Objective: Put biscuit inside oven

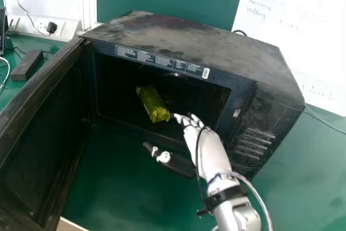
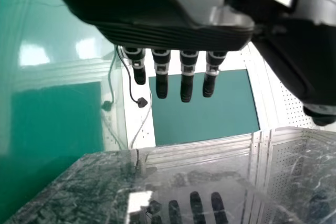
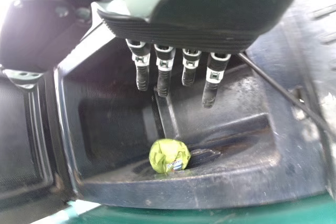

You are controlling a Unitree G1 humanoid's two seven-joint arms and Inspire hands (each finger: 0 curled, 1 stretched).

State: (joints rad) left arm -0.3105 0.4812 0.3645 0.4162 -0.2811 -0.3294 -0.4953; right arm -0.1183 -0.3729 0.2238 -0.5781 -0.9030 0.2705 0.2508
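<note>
Right hand (image 1: 210, 152) hung nearest us, straight-fingered and empty; left hand (image 2: 173, 34) likewise. Biscuit packet (image 1: 152, 103) lay inside the oven (image 1: 178, 37), left of the right fingertips. We judged it light, slick-wrapped, crumbly: best held gently round its middle.

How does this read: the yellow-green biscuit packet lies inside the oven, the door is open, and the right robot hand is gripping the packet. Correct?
Not the grip: in the right wrist view, the right robot hand has its fingers straight, not closed round the packet. The packet does lie inside the oven, with the door open.
</note>
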